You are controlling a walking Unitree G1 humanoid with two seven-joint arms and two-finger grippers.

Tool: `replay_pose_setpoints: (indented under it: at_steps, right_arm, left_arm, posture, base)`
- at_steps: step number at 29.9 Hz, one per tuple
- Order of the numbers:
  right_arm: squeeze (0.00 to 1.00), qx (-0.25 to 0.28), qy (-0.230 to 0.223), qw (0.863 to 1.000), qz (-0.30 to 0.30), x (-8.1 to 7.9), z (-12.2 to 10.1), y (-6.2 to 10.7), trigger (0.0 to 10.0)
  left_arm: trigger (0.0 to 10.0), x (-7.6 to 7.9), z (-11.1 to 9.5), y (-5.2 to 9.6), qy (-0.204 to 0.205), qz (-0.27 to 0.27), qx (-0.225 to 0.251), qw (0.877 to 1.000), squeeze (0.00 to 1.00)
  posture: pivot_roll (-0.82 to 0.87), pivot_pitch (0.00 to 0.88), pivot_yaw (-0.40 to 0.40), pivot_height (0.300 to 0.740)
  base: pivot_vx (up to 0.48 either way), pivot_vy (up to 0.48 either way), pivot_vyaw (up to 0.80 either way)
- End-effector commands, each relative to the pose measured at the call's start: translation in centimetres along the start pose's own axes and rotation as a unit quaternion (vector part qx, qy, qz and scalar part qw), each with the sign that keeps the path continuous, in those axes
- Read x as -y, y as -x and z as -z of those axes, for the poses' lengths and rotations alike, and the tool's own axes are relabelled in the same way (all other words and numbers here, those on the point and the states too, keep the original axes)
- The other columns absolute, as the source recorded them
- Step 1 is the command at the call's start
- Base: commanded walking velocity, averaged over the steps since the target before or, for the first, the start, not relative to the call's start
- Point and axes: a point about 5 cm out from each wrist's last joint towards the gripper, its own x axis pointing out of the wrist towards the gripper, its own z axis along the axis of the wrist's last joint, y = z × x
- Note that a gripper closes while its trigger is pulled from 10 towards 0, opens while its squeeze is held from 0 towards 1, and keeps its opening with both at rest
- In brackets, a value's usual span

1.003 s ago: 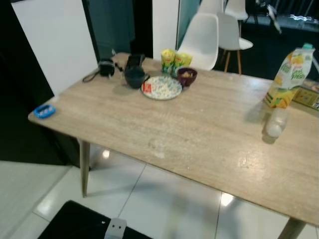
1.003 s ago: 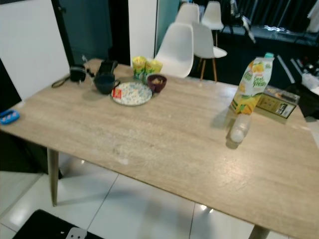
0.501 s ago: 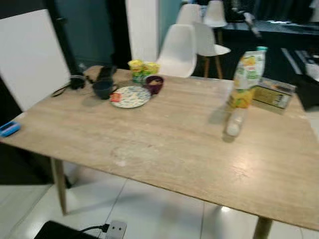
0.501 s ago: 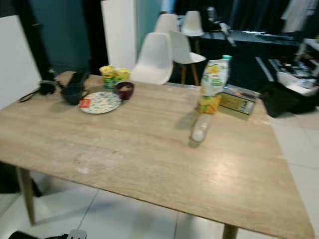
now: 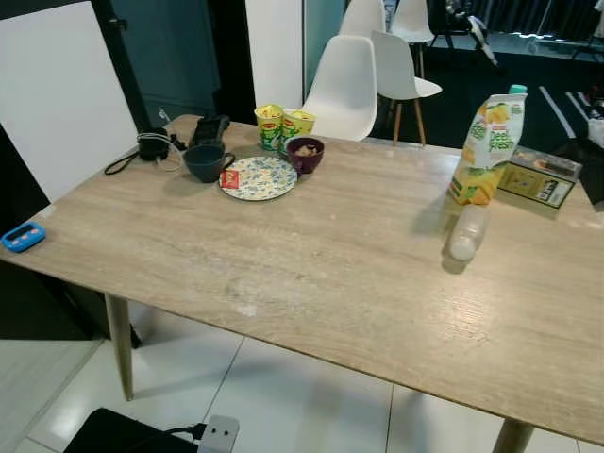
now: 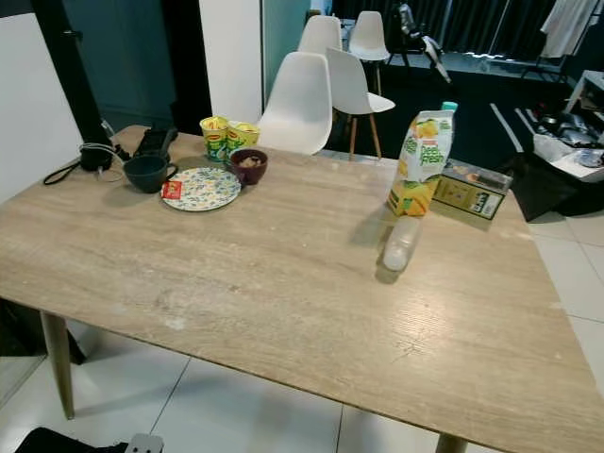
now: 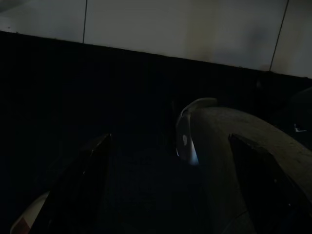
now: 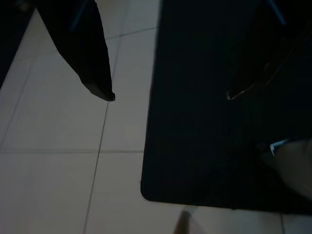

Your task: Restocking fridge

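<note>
Standing upright on the wooden worktop [image 5: 311, 255], the juice carton [image 5: 486, 146] has a clear bottle [image 5: 467, 232] lying just in front of it and a yellow box [image 5: 538, 176] just beside it. Well apart from the carton sit a patterned plate [image 5: 259, 177], dark mug [image 5: 205, 161] and purple bowl [image 5: 305, 154]. Right gripper [image 8: 168, 95] hangs over the floor tiles [image 8: 58, 146], fingers released; the left gripper's fingers I cannot tell.

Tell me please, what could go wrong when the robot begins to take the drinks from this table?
The clear bottle lies on its side beside the juice carton, so it could roll when touched. The carton is tall and upright, so a push from the side may tip it onto the box behind it.
</note>
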Motion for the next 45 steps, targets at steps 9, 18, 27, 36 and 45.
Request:
replay_pose_setpoints:
  at_steps: [9,18,27,36,45]
  right_arm:
    - [0.0,-0.044,-0.167,0.983,0.055,-0.2,1.0,0.1,10.0]
    - [0.0,-0.095,-0.405,0.907,0.07,-1.5,1.8,0.4,10.0]
    - [0.0,-0.093,-0.54,0.829,0.113,-1.7,1.9,0.6,10.0]
    - [0.0,-0.072,-0.45,0.882,0.123,-1.0,1.7,0.5,10.0]
    - [0.0,-0.067,-0.379,0.915,0.122,-0.9,1.8,0.5,10.0]
  left_arm:
    - [10.0,-0.4,0.3,0.1,0.003,-0.005,-0.003,1.0,0.0]
    - [10.0,-0.3,0.4,0.1,0.007,-0.002,-0.003,1.0,0.0]
    - [10.0,-0.3,0.4,0.1,0.01,-0.002,-0.003,1.0,0.0]
    - [10.0,-0.2,0.5,0.1,0.011,0.0,-0.004,1.0,0.0]
    - [10.0,-0.6,0.7,0.3,-0.002,0.001,-0.005,1.0,0.0]
  posture:
    - [0.04,0.0,-0.053,0.74]
    - [0.04,0.0,-0.055,0.74]
    - [0.04,0.0,-0.052,0.74]
    - [0.04,0.0,-0.055,0.74]
    - [0.03,0.0,-0.021,0.74]
  base:
    - [0.0,0.0,0.0]
    - [0.0,0.0,0.0]
    - [0.0,0.0,0.0]
    - [0.0,0.0,0.0]
    - [0.0,0.0,0.0]
